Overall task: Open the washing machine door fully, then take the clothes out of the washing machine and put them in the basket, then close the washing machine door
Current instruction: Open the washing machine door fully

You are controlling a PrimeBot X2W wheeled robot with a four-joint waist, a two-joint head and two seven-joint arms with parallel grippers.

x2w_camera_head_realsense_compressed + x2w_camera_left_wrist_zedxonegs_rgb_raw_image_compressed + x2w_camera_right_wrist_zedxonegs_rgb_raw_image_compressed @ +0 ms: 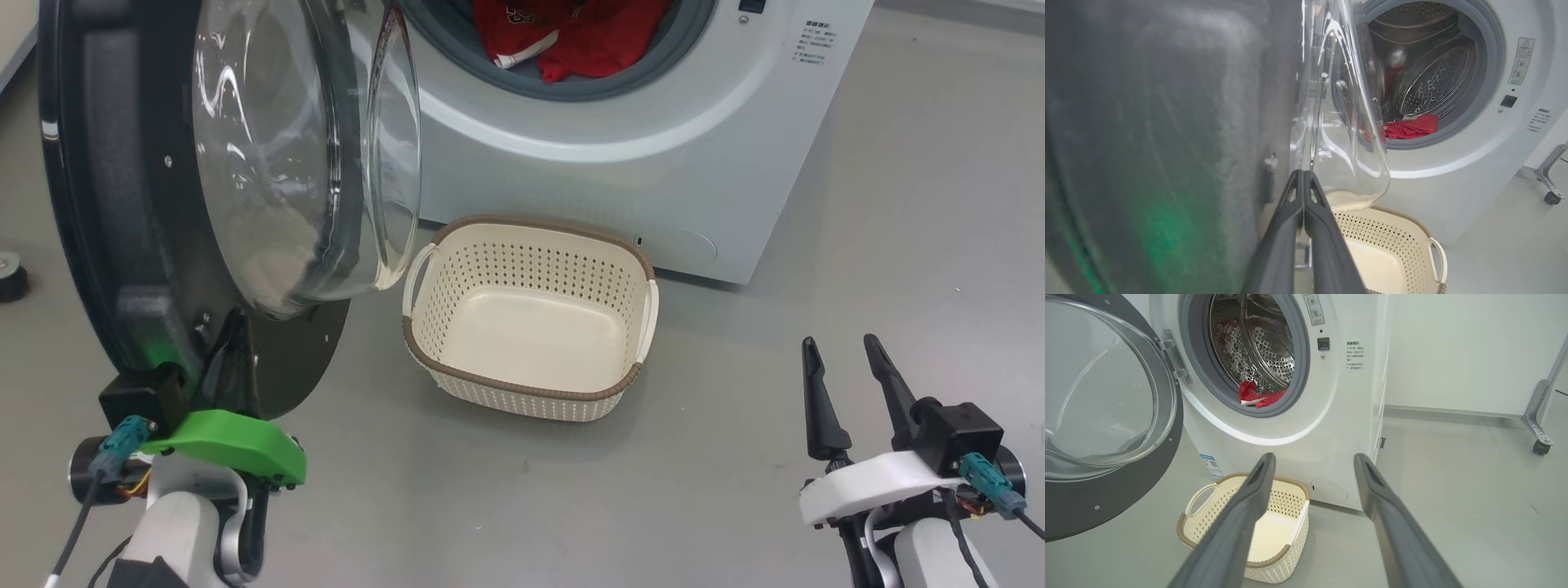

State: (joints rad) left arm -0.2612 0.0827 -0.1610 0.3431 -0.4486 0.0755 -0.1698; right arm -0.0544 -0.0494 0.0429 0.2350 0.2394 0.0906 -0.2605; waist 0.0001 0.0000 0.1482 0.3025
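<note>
Two fingers (819,400) upright, right tool (839,341) spread

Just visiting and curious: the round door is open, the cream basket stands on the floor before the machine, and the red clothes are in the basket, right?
Not quite: the head view shows the red clothes inside the washing machine, and the basket empty. The door is open and the basket stands on the floor, as you said.

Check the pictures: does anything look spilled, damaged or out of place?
Nothing stands out: the door hangs open, the red clothes lie inside the washing machine, and the empty basket stands upright on the floor.
</note>
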